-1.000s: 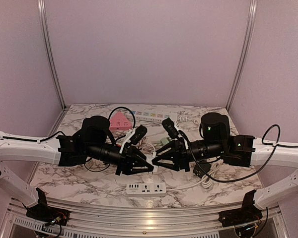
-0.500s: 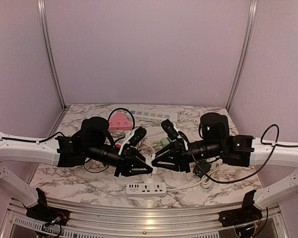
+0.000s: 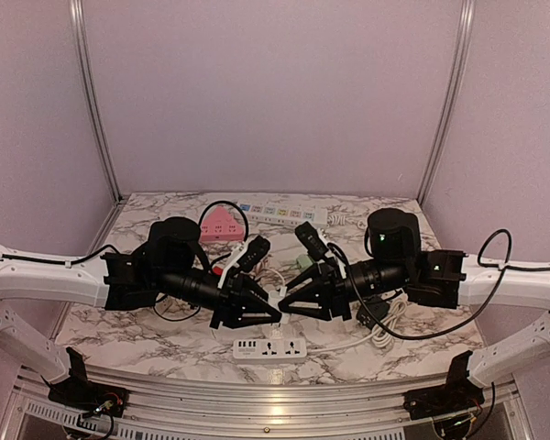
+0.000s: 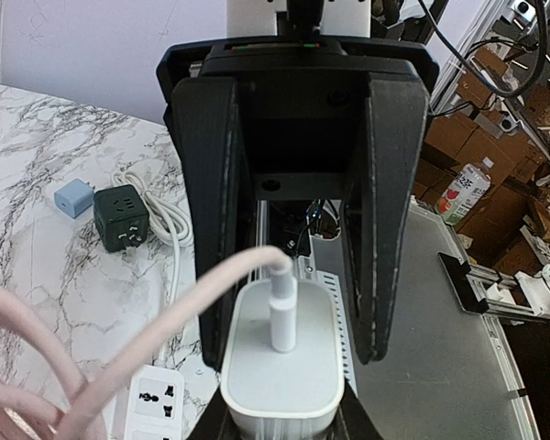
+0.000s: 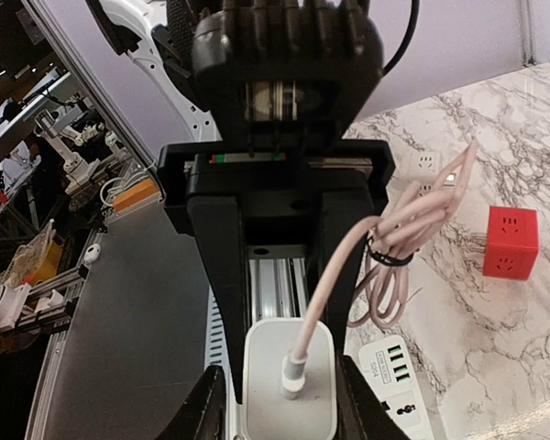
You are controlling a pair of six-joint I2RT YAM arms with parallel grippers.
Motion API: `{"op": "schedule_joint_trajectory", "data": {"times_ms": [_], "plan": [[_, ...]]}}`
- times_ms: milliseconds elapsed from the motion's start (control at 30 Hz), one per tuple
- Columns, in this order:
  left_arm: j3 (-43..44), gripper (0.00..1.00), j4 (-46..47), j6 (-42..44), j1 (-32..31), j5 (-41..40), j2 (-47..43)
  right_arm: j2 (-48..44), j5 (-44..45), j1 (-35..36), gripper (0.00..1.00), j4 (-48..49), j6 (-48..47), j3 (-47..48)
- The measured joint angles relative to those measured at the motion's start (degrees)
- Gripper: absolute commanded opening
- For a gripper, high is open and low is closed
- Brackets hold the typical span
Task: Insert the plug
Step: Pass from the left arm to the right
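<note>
Ok, left gripper (image 4: 280, 426) pinches the white USB charger (image 4: 280, 367) mid-table above the near power strip (image 3: 271, 348), right gripper (image 5: 280, 412) flanks it, grip unclear; square it over a socket, push straight down.

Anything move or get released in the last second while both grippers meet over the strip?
Both arms drifted slightly toward the robot's left, and the spot where the left gripper and right gripper meet went with them. Nothing was released: the white adapter stays between them, the left gripper shut on it; the right one's grip cannot be told. The white power strip and pink socket have not moved.
</note>
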Motion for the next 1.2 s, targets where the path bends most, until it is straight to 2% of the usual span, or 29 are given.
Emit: {"op": "schedule_joint_trajectory", "data": {"times_ms": [133,233,433,567,633,733,833,933,967,1000,1033,1100,1200], "plan": [[0.0,0.0,0.24,0.17,-0.09,-0.11,0.0,0.09,-1.14,0.07,0.37,0.59,0.0,0.0],[0.0,0.0,0.28,0.22,-0.11,-0.15,0.0,0.09,-1.2,0.09,0.31,0.76,0.02,0.0],[0.0,0.0,0.28,0.39,-0.24,-0.11,0.0,0.42,-1.22,0.09,0.3,0.79,0.02,0.0],[0.0,0.0,0.28,0.57,-0.24,-0.13,0.0,0.61,-1.2,0.09,0.24,0.83,-0.02,0.0],[0.0,0.0,0.28,0.59,-0.26,-0.13,0.0,0.66,-1.18,0.09,0.19,0.83,0.02,0.0],[-0.09,0.01,0.24,0.74,-0.26,-0.13,-0.02,0.74,-1.25,0.07,0.0,0.79,0.02,0.0],[-0.42,0.2,0.24,0.59,-0.31,-0.33,-0.31,1.05,-1.57,0.09,0.0,0.92,-0.09,0.0],[-0.74,0.57,0.26,0.48,-0.35,-0.83,-0.66,1.25,-1.84,0.09,0.0,1.27,-0.17,0.0],[-0.87,0.64,0.33,0.55,-0.48,-1.09,-0.85,1.27,-2.01,0.09,0.0,1.31,-0.22,0.0],[-1.07,0.77,0.42,0.42,-0.55,-1.64,-1.22,1.27,-2.4,0.09,0.0,1.2,-0.31,-0.07],[-1.31,0.84,0.55,0.42,-0.5,-2.16,-1.68,1.27,-2.62,0.13,0.0,1.05,-0.52,-0.22],[-1.68,0.94,0.74,0.26,-0.5,-3.41,-2.67,1.27,-2.73,0.15,0.0,0.52,-1.18,-0.35],[-2.82,0.99,1.16,-0.42,-0.44,-5.6,-4.76,1.22,-2.56,0.15,0.0,-0.02,-2.86,-0.35]]}}
